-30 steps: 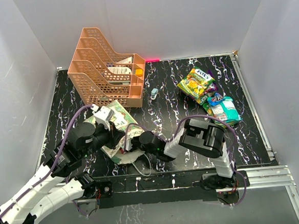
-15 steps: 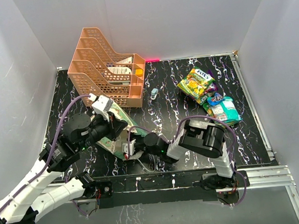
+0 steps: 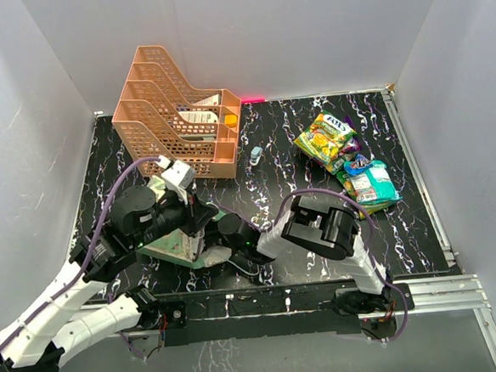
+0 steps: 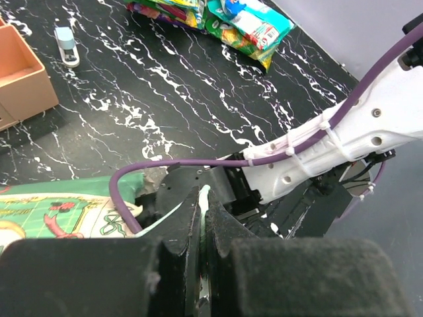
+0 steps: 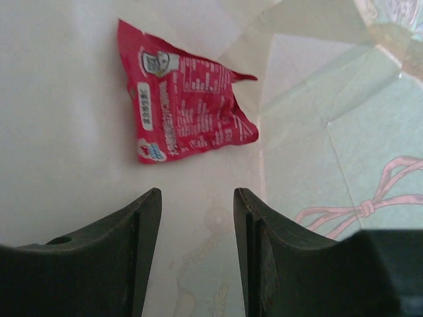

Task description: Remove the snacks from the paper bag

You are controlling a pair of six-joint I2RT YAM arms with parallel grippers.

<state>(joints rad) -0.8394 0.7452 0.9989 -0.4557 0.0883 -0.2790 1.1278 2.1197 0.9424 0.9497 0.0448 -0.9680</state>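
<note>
One packet seems left to fetch. The left gripper [image 4: 201, 198] is pinched tight on the rim of the paper bag [image 3: 174, 242], which lies near the table's front edge. The right gripper [image 5: 197, 195] is inside the bag, its jaws spread and empty. A pink-red packet [image 5: 185, 109] lies flat on the cream lining just ahead of it. Next it should probably reach forward, close on that packet and draw it out. Other snacks [image 3: 348, 158] lie far right, well apart from the bag.
</note>
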